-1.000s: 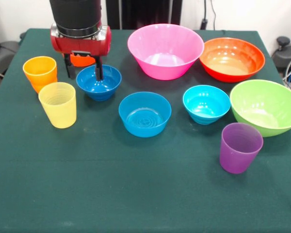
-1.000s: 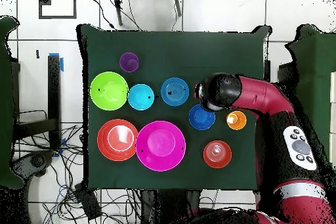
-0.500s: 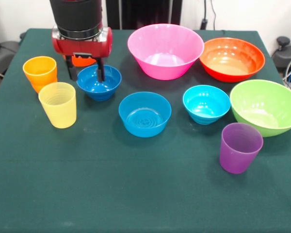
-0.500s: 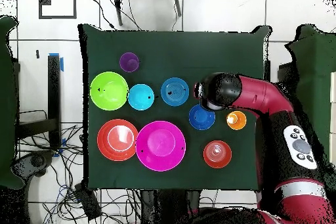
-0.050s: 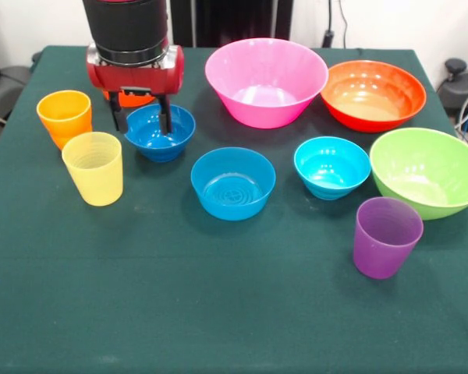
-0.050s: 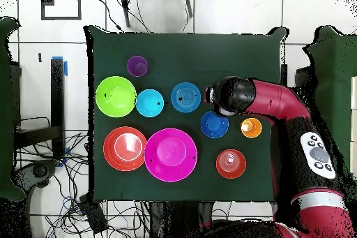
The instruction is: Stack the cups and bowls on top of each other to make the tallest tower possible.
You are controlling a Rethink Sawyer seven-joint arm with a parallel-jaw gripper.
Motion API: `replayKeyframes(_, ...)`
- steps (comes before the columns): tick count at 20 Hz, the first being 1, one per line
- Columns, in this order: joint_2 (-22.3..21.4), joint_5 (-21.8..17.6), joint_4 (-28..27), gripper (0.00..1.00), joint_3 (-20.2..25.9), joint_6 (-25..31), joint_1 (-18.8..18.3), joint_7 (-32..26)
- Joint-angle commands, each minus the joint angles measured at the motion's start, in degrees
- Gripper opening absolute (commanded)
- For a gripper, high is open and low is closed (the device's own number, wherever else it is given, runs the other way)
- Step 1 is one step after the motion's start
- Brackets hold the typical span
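We are hovering higher than the rim of the dark blue bowl with the gripper fingers spread, just beside the orange cup; being light, stiff and glossy, it probably needs a firm rim pinch.

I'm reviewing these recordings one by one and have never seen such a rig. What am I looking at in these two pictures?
A red and black robot arm works at a green-clothed table. One camera faces it across the table; the other looks straight down.

Its pincer is open, both fingers higher than the rim of the small dark blue plastic bowl; nothing is lifted.

Also on the cloth: translucent orange, pale yellow and purple plastic cups, small mid-blue and cyan bowls, and large pink, orange-red and lime green bowls. Nothing is stacked yet.
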Motion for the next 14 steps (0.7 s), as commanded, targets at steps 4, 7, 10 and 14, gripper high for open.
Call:
replayKeyframes(4, 4.31, -5.27, 2.43, 1.0, 4.45, -4.78, -0.76, -6.7)
replayKeyframes(7, 5.61, -3.4, 3.81, 1.0, 7.12, -5.96, -3.55, -7.85)
replayKeyframes(10, 5.74, -3.58, 3.74, 1.0, 8.04, -5.62, -4.16, -8.21)
replayKeyframes(14, 6.0, -4.17, 3.75, 1.0, 8.57, -5.42, -4.38, -7.74)
